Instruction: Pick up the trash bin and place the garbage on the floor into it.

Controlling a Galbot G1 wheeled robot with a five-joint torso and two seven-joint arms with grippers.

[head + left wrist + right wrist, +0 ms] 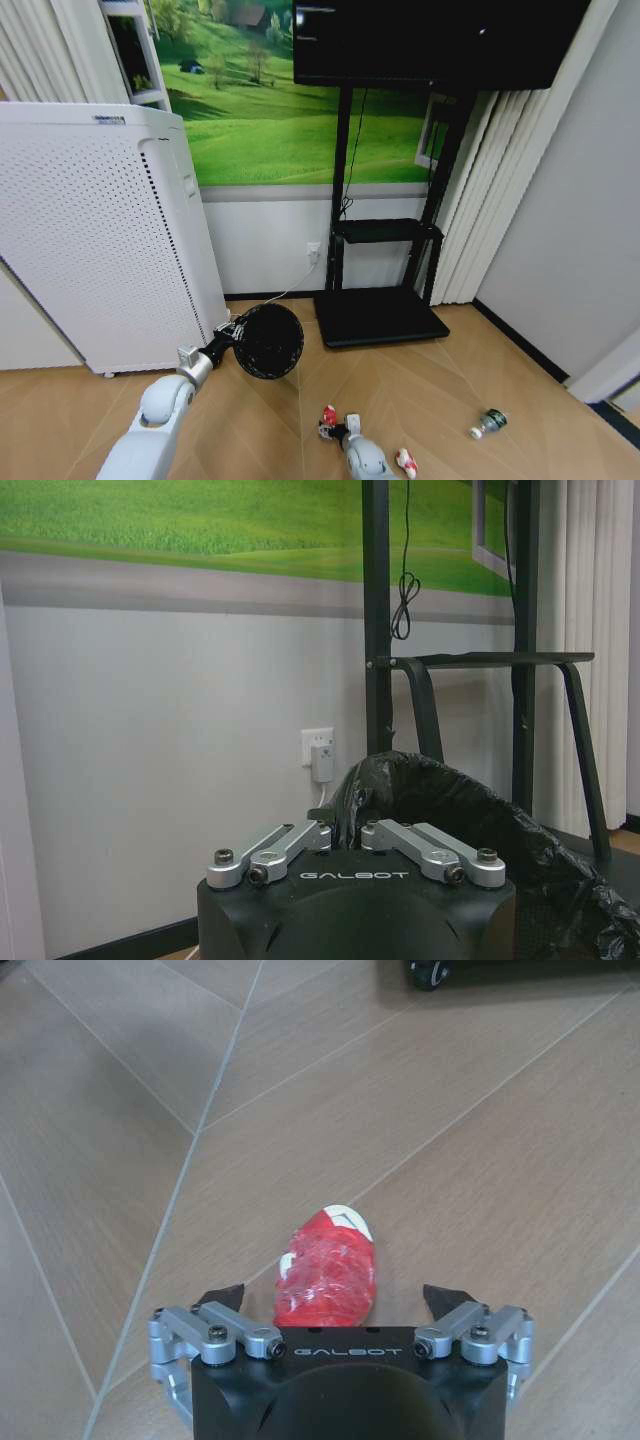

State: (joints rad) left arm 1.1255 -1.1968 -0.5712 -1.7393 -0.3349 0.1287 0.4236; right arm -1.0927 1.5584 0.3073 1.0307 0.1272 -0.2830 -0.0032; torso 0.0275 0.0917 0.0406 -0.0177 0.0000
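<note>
Trash bin (268, 341) is up, pinched in the left gripper (345, 838); right gripper (335, 1300) spread wide around red wrapper (326, 1272), bottle (488, 423) lower right still waiting.

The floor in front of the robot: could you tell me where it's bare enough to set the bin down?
Bare floor lies between the TV stand base and the bottle. More lies below the air purifier. It is crowded around the right gripper, open over the red wrapper.

Left gripper (345, 832) clamped, right gripper (334, 1298) agape.
</note>
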